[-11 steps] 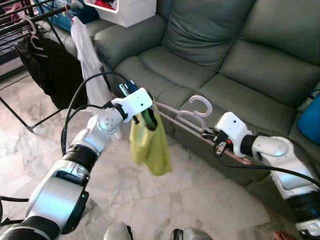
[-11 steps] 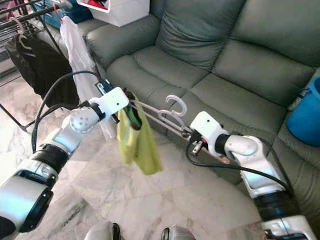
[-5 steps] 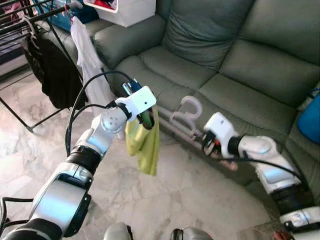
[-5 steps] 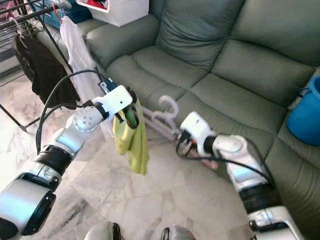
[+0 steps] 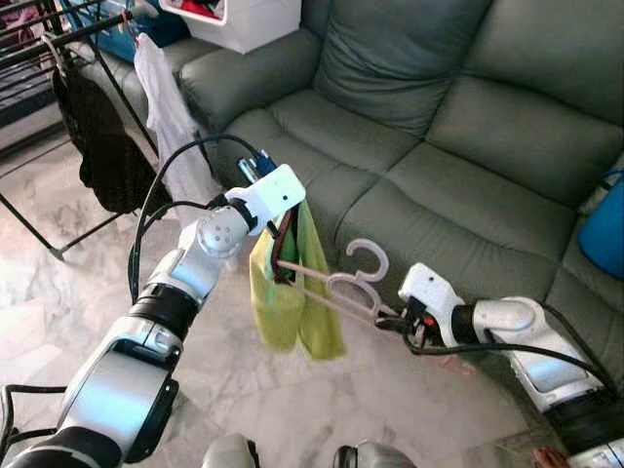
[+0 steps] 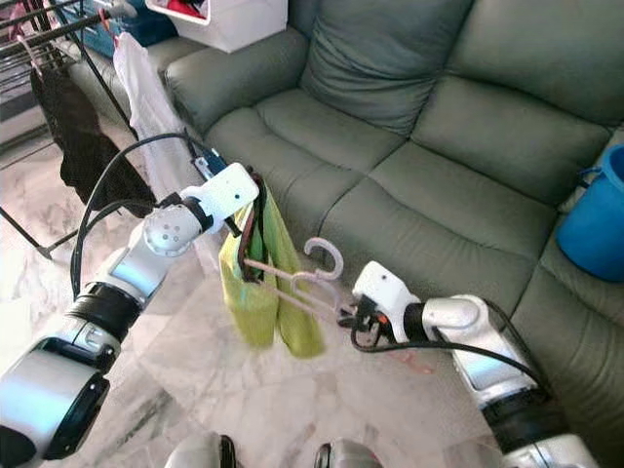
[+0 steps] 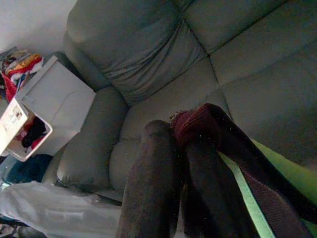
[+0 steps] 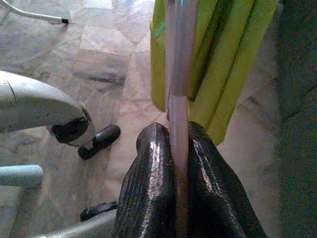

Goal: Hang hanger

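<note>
My left gripper (image 5: 282, 226) is shut on the dark red collar (image 7: 208, 124) of a yellow-green garment (image 5: 283, 302), which hangs in front of the sofa. My right gripper (image 5: 390, 323) is shut on a pink hanger (image 5: 327, 285) just beside its hook. The hanger slopes up to the left, its other arm reaches into the garment's neck, and its hook (image 5: 368, 255) points up. In the right wrist view the fingers (image 8: 148, 188) pinch the hanger bar (image 8: 178, 99) with the garment (image 8: 228, 59) beyond.
A grey-green sofa (image 5: 439, 127) runs across the back. A drying rack (image 5: 39, 29) at far left carries a black garment (image 5: 93, 136) and a white one (image 5: 171, 107). A white box (image 5: 244, 15) sits on the sofa arm, a blue bucket (image 5: 604, 229) at right. Marble floor (image 5: 390, 409) lies below.
My right gripper has dropped lower and nearer with the hanger, which now tilts up into the garment's neck. The garment hangs wider over the hanger arm. The left gripper has barely moved.
</note>
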### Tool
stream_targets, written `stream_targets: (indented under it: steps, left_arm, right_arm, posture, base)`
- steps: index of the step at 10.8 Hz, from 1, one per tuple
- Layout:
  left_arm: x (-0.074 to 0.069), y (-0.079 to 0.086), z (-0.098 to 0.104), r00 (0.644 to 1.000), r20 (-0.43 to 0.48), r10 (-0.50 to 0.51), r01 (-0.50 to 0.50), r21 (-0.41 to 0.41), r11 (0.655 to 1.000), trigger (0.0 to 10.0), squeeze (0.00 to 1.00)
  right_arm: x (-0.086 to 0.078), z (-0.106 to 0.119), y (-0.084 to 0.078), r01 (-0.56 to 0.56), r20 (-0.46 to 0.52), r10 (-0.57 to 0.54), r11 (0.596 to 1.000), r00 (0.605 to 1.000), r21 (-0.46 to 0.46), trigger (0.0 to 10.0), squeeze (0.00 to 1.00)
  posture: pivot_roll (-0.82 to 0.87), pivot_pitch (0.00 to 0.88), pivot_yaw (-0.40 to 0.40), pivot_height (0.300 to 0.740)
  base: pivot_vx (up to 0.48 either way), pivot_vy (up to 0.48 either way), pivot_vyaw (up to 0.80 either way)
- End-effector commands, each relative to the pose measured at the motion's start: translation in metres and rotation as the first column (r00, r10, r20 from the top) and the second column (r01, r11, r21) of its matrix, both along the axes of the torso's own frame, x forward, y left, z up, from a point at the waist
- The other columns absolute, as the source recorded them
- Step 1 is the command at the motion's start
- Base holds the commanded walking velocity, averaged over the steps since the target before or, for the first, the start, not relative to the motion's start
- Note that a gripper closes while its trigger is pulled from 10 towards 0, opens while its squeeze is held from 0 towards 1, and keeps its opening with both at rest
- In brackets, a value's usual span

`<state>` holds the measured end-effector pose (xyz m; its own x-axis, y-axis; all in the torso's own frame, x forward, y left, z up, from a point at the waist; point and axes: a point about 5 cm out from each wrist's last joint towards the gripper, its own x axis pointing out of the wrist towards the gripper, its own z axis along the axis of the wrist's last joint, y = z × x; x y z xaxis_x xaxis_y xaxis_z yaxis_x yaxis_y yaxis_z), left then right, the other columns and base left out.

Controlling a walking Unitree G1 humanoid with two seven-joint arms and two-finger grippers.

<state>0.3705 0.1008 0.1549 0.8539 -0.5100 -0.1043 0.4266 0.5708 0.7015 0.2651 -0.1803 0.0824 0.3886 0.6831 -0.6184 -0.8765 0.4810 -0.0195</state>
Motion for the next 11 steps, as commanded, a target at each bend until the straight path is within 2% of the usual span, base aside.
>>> stream_targets:
  steps: [1,2,3,4,6,11]
  left_arm:
    - [0.0,-0.002,0.007,1.0,0.018,-0.013,0.013,-0.014,1.0,10.0,0.0]
    - [-0.001,-0.002,0.008,1.0,0.018,-0.014,0.014,-0.013,1.0,10.0,0.0]
    - [-0.001,-0.002,0.008,1.0,0.018,-0.016,0.017,-0.01,1.0,10.0,0.0]
    - [-0.003,-0.002,0.007,1.0,0.011,-0.024,0.024,-0.002,1.0,10.0,0.0]
    - [-0.006,-0.001,0.002,1.0,-0.013,-0.02,0.02,0.013,1.0,10.0,0.0]
    - [-0.013,-0.011,-0.002,0.996,-0.09,-0.015,0.014,-0.003,1.0,10.0,0.0]
  right_arm:
    - [-0.001,0.004,0.002,-0.033,0.008,0.034,0.999,0.999,-0.017,10.0,0.0]
    - [0.004,0.003,0.0,-0.004,0.032,0.006,0.999,0.999,-0.046,10.0,0.0]
    - [0.017,0.008,-0.004,0.09,0.093,-0.086,0.995,0.992,-0.039,10.0,0.0]
    - [0.027,0.014,-0.007,0.137,0.14,-0.132,0.99,0.981,-0.029,10.0,0.0]
    - [0.035,0.023,-0.005,0.145,0.19,-0.141,0.989,0.972,-0.007,10.0,0.0]
    - [0.052,0.031,0.004,0.127,0.28,-0.112,0.991,0.953,-0.037,10.0,0.0]
  posture:
    - [-0.11,0.079,0.006,0.74]
    - [-0.11,0.078,0.006,0.74]
    - [-0.1,0.077,0.006,0.74]
    - [-0.1,0.076,0.007,0.74]
    - [-0.1,0.074,0.006,0.74]
    - [-0.1,0.071,0.005,0.74]
  base:
    - [0.0,0.0,0.0]
    - [0.0,0.0,0.0]
    - [0.0,0.0,0.0]
    - [0.0,0.0,0.0]
    - [0.0,0.0,0.0]
    - [0.0,0.0,0.0]
